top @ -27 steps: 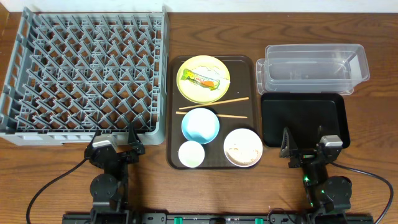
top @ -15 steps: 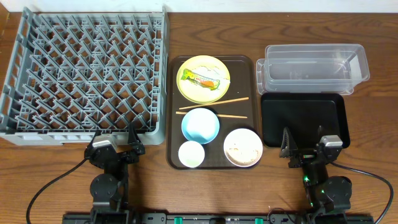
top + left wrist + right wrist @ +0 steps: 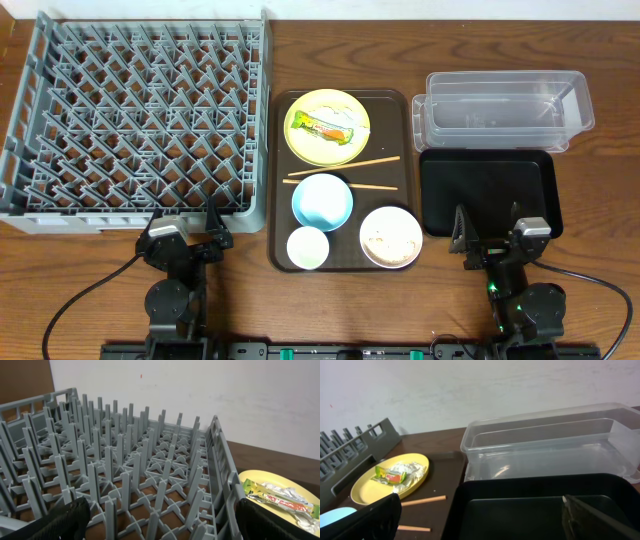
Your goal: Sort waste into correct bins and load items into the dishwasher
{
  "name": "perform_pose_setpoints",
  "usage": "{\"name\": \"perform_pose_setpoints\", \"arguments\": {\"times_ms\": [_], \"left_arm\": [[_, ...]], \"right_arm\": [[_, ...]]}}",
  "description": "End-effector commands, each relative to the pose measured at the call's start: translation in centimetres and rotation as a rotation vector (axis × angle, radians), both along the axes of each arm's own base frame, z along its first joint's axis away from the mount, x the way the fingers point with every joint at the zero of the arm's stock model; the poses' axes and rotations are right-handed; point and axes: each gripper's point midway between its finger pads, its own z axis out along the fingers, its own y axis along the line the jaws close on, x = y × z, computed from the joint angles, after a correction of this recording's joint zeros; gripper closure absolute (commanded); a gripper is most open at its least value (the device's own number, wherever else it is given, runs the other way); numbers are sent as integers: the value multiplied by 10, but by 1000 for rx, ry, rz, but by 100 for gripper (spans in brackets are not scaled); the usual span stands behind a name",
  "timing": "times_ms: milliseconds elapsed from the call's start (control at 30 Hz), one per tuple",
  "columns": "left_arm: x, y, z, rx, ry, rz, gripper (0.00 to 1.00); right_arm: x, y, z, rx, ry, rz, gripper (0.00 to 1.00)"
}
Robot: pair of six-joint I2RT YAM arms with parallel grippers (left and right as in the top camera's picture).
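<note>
Wooden table [image 3: 330,50] is carrying four things: grey dish rack [image 3: 140,120] sitting at 10 o'clock, brown serving tray [image 3: 385,125] lying dead center, clear tub [image 3: 505,108] at 2, black tray [image 3: 485,190] lying at 4, just beside it.

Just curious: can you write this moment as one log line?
left gripper: open, empty | right gripper: open, empty | wrapper: on yellow plate | blue bowl, white bowl, cup: on brown tray | dish rack: no dishes
</note>
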Motion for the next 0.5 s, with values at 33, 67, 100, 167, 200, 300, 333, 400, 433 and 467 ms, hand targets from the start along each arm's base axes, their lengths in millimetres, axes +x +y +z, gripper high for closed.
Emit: {"name": "perform_pose_setpoints", "arguments": {"times_ms": [33, 67, 100, 167, 200, 300, 333, 400, 433, 467], "left_arm": [[-1, 3, -17, 11, 55, 13, 6], [-1, 3, -17, 11, 55, 13, 6], [-1, 3, -17, 11, 55, 13, 6], [-1, 3, -17, 11, 55, 13, 6], [-1, 3, -17, 11, 55, 13, 6], [-1, 3, -17, 11, 55, 13, 6], [-1, 3, -17, 11, 55, 13, 6], [-1, 3, -17, 11, 55, 13, 6], [-1, 3, -17, 11, 55, 13, 6], [-1, 3, -17, 11, 55, 13, 6]], "right_arm": [[-1, 4, -1, -14, 0, 21, 1], [0, 2, -1, -16, 0, 10, 1], [0, 1, -1, -26, -1, 0, 1], [0, 0, -1, -37, -2, 1, 1], [0, 0, -1, -37, -3, 1, 1], [0, 0, -1, -37, -2, 0, 1], [0, 0, -1, -37, -2, 0, 1], [0, 1, 0, -36, -6, 1, 1], [0, 1, 0, -36, -5, 2, 1], [0, 2, 0, -36, -5, 7, 1]]}}
